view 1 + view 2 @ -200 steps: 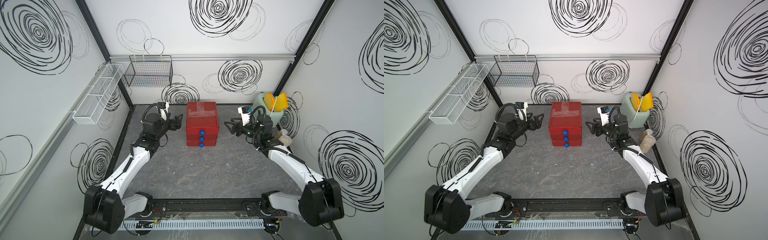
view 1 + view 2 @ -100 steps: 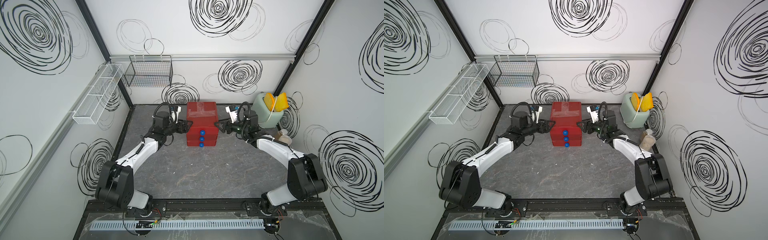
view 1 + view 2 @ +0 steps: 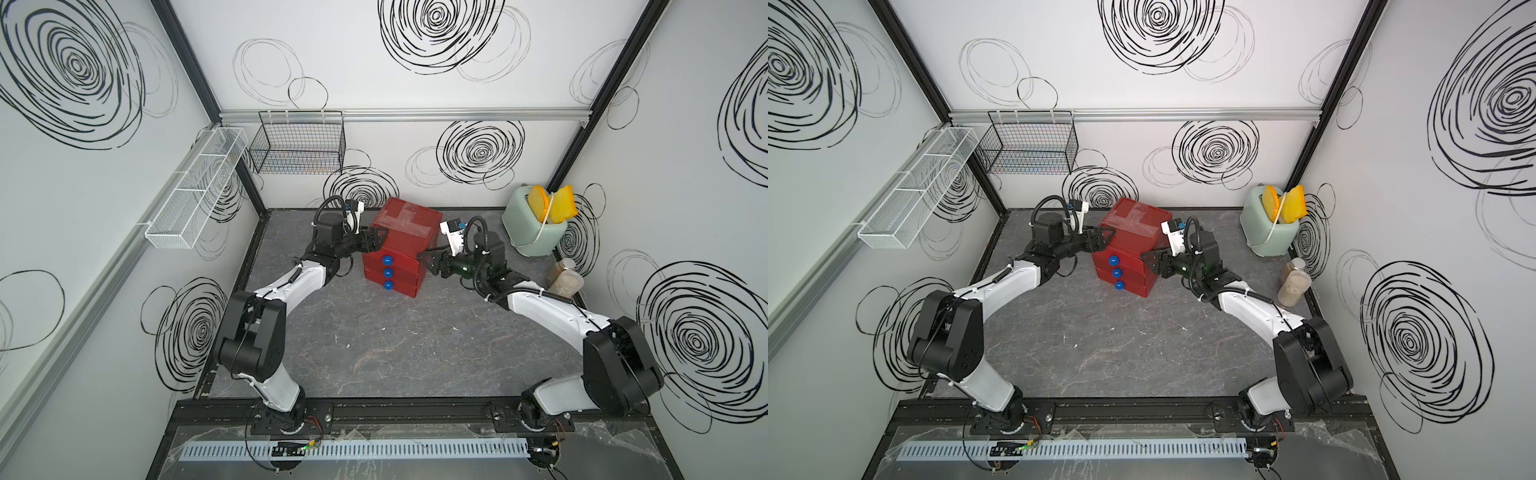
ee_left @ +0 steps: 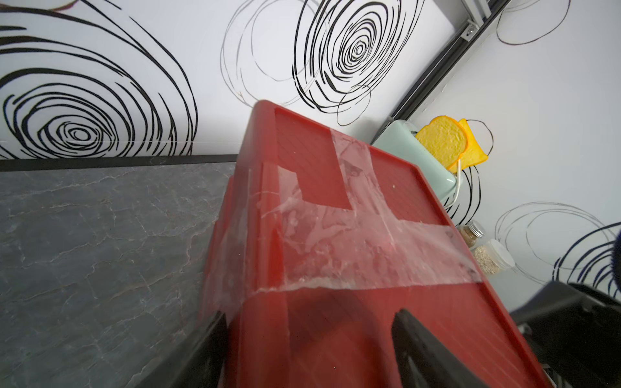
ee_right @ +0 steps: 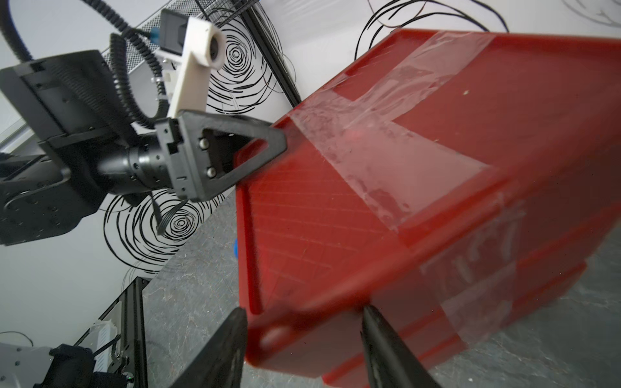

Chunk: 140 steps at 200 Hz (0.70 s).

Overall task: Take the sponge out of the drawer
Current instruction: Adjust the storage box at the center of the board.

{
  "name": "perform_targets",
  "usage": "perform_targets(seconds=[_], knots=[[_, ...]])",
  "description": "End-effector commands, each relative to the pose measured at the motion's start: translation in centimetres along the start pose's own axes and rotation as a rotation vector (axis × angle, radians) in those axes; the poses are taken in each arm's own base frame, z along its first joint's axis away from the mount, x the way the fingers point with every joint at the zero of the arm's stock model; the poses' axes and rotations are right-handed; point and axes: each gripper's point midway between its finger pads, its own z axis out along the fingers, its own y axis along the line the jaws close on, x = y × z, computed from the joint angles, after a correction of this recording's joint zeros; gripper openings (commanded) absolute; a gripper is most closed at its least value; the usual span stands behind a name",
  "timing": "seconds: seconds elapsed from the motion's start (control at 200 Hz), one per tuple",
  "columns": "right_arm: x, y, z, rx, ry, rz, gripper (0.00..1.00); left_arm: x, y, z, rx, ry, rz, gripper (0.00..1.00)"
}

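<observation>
Hardly anything of this job is done, by my reading. The red drawer unit (image 3: 409,227) stands on the counter (image 3: 395,345) with all three drawers pushed in, their blue knobs (image 3: 387,273) in a row down the front. The sponge shows nowhere, so I take it to be inside one of them, though I cannot tell which. Left to do: pull a drawer open by its knob, find the sponge, lift it out. Both my arms reach in low from the near rail and meet at the unit's front corners, forearms nearly level, wrists turned inward toward each other. My left tool (image 3: 376,242) is at the upper front corner on its side and is released: in the left wrist view one of its fingers (image 4: 415,336) lies over the taped top while the other sits just outside the side wall. My right tool (image 3: 426,262) straddles the opposite front corner, its fingers (image 5: 381,339) either side of the edge. Its jaws are apart, but I cannot tell whether they pinch the corner or merely bracket it. Neither tool is on a knob.
</observation>
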Motion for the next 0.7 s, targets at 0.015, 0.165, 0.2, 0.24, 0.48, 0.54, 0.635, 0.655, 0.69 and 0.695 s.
perform_targets(seconds=[0.015,0.165,0.2,0.24,0.48,0.54,0.635,0.655,0.69,0.695], knots=[[-0.1,4.2,-0.1,-0.095,0.012,-0.037,0.57,0.7,-4.2,1.3,0.155,0.032,0.031,0.8],[-2.0,2.9,-1.3,0.011,-0.012,-0.049,0.59,-0.9,-4.9,0.3,0.14,0.006,0.072,0.8],[-2.5,2.9,-1.6,0.026,-0.022,-0.056,0.59,-1.3,-5.0,0.1,0.124,0.004,0.087,0.8],[-3.3,2.9,-2.1,0.049,-0.034,-0.067,0.6,-2.0,-4.9,-0.2,0.099,-0.008,0.104,0.81],[-8.1,2.3,-5.1,0.173,-0.057,-0.136,0.6,-7.6,-3.5,-4.1,-0.115,-0.143,0.212,0.84],[-9.2,2.3,-5.2,0.164,-0.064,-0.164,0.6,-8.8,-2.9,-5.4,-0.168,-0.172,0.228,0.85],[-10.1,1.2,-3.7,0.158,-0.016,-0.198,0.6,-10.0,-2.3,-8.0,-0.263,-0.222,0.247,0.84],[-10.1,0.8,-3.2,0.159,-0.005,-0.2,0.6,-10.0,-2.2,-8.7,-0.285,-0.233,0.249,0.84],[-10.3,0.1,-2.5,0.164,0.008,-0.211,0.6,-9.7,-2.2,-9.8,-0.314,-0.244,0.254,0.84],[-10.2,-0.1,-2.4,0.166,0.012,-0.212,0.6,-9.7,-2.3,-10.0,-0.318,-0.247,0.255,0.84]])
